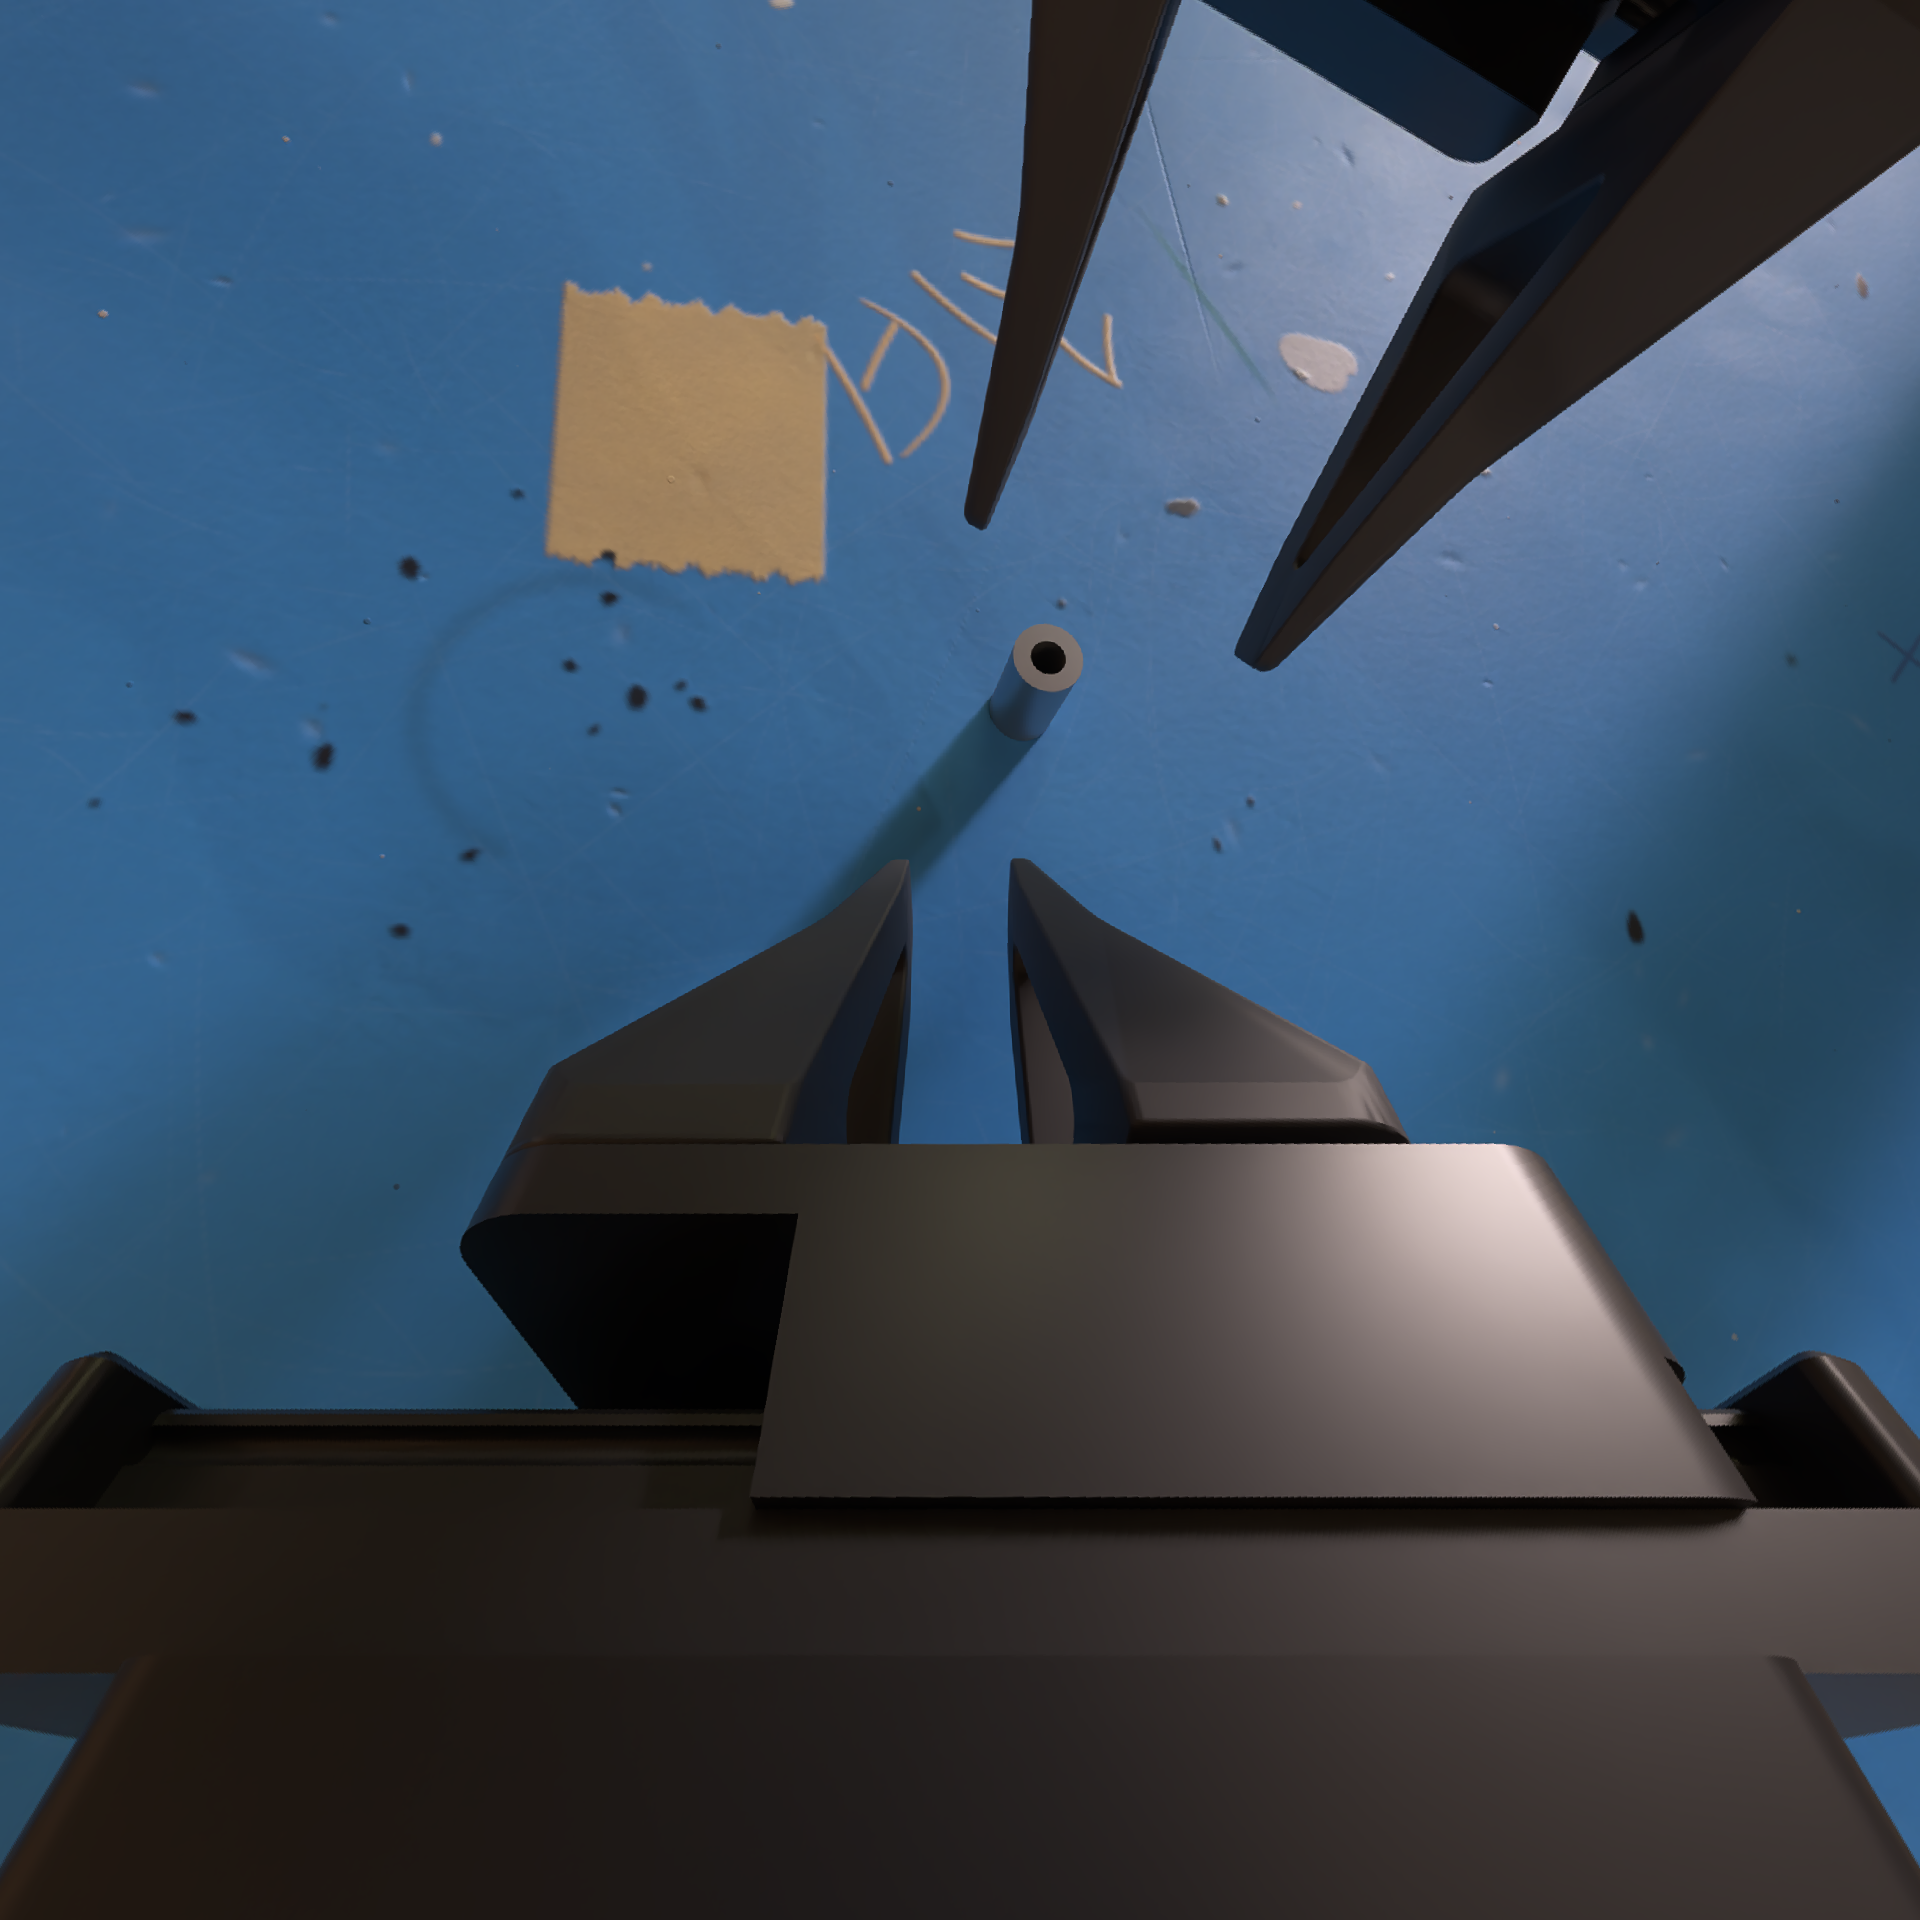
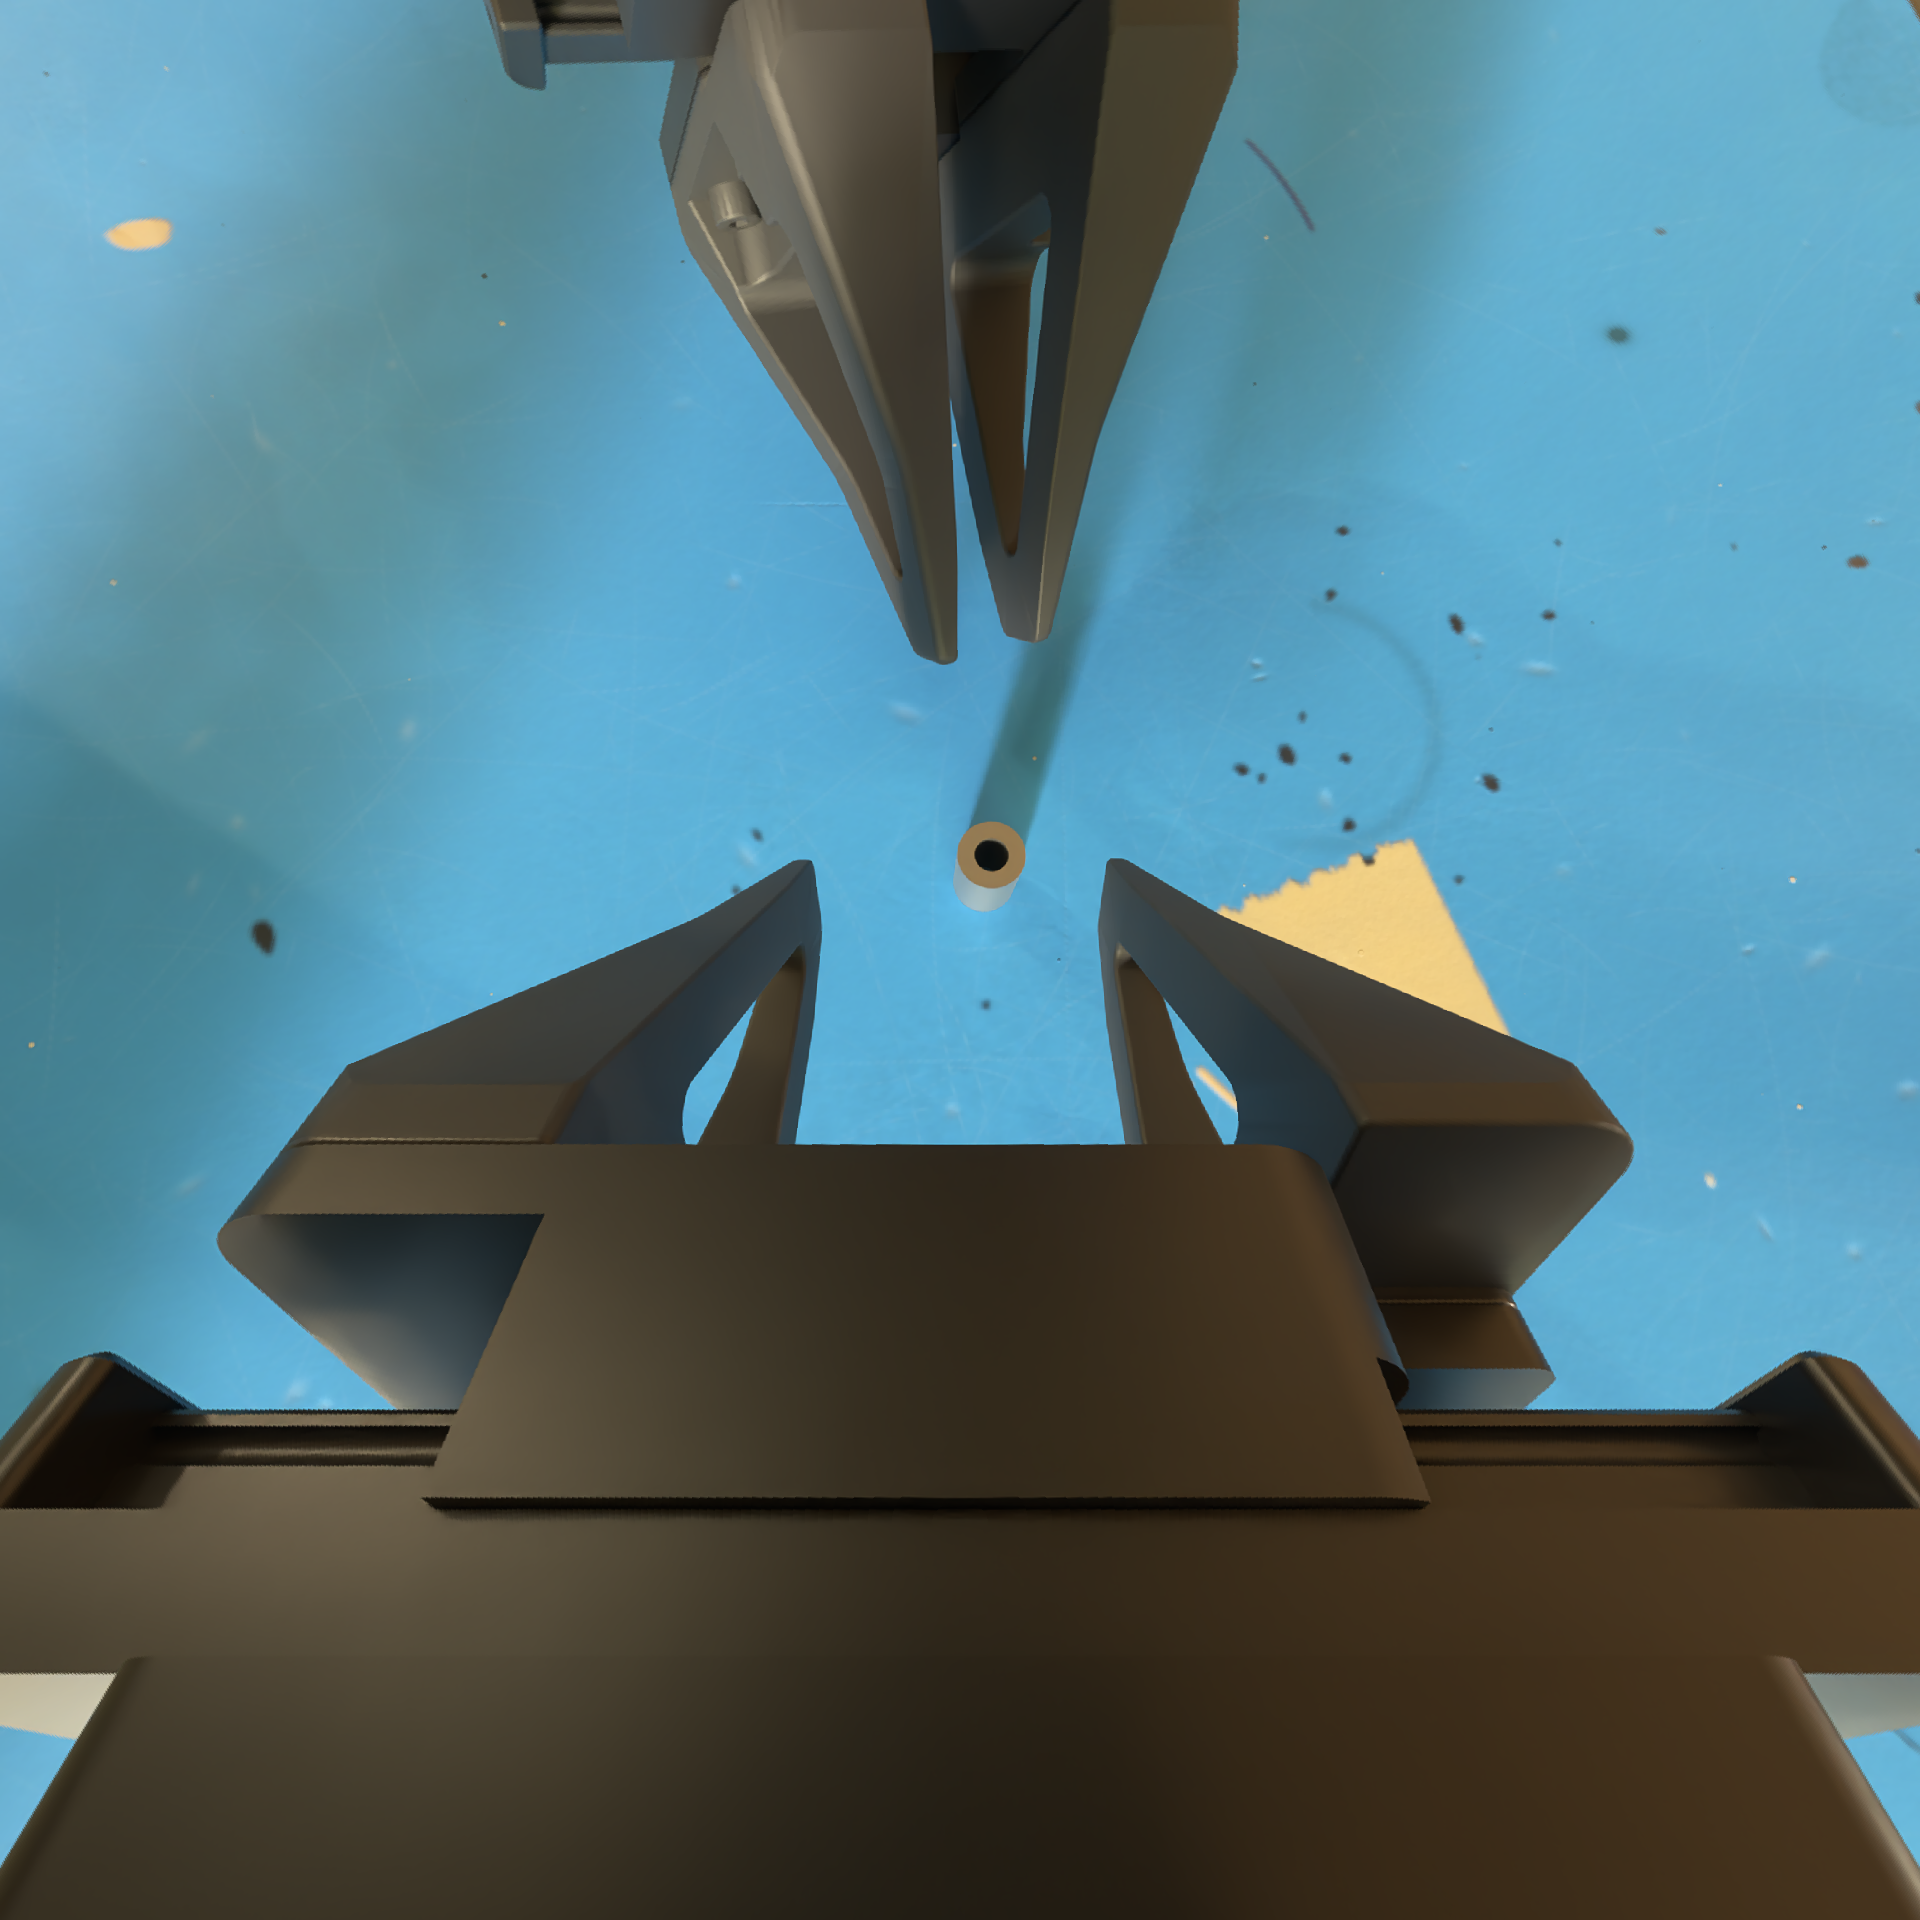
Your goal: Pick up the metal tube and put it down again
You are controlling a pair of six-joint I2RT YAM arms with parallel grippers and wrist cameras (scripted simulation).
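- tan tape patch (image 2: 1371, 935): near corner hidden behind right gripper (image 2: 961, 862) finger; far side shows
- left gripper (image 2: 982, 649): upper body cut off by top edge in right wrist view
- scrawl (image 1: 935, 364) on the blue table (image 1: 312, 935): partly hidden behind a finger in left wrist view

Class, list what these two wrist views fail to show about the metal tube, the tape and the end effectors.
- Metal tube: seen end-on in both views; length and base contact cannot be judged.
- Tan tape: right wrist view, partly hidden behind the right end effector.
- Right end effector in left wrist view: cut off by the top edge.
- Left end effector: fingers close, contact unclear.
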